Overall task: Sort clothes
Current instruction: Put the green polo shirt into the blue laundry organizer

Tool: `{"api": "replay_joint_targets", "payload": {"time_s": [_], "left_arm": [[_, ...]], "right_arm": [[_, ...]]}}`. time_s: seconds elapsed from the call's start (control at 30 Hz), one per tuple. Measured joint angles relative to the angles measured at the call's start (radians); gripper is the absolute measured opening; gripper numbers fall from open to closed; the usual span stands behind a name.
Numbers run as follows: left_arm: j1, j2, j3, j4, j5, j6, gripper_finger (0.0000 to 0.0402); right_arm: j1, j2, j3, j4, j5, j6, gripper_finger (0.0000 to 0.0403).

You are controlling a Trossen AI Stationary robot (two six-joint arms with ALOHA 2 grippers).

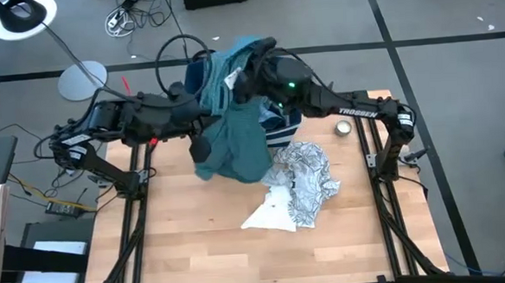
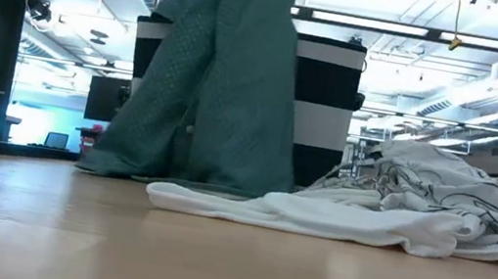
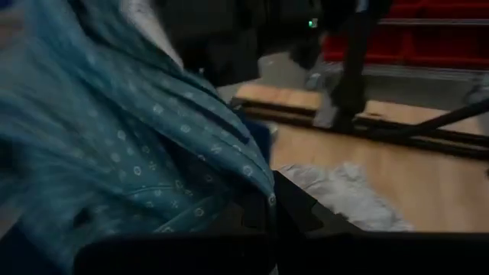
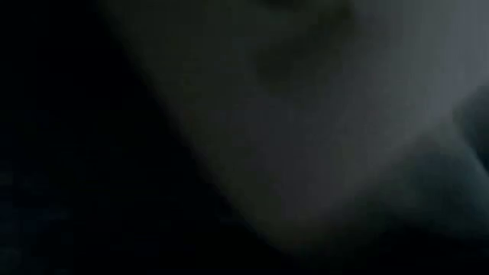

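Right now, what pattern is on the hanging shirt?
Teal shirt with small pale dots and rings, clearest in the left wrist view.

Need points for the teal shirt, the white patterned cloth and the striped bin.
teal shirt [image 1: 240,146]: high view, on the hanging body of the fabric.
white patterned cloth [image 1: 305,180]: high view, on the crumpled middle of the pile.
striped bin [image 2: 321,121]: low view, on its front wall, right of the shirt.

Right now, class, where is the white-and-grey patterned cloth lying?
In the high view, the white-and-grey patterned cloth lies crumpled on the table's right-centre, just right of the hanging teal shirt, in front of the striped bin.
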Motion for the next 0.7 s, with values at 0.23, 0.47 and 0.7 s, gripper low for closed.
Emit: {"api": "replay_joint_targets", "payload": {"time_s": [0.23,0.47,0.7], "left_arm": [[0.040,-0.004,-0.069,-0.074,-0.080,-0.086,0.0003],[0.127,-0.086,-0.393,0.125,-0.052,-0.090,0.0003],[0.373,-0.183,-0.702,0.600,0.313,-0.044,0.0003]], "right_arm": [[-0.076,0.001,-0.002,-0.501,-0.162,0.441,0.0000],[-0.097,-0.001,-0.004,-0.654,-0.319,0.659,0.0000],[-0.137,-0.003,-0.005,-0.732,-0.575,0.856,0.0000]]}}
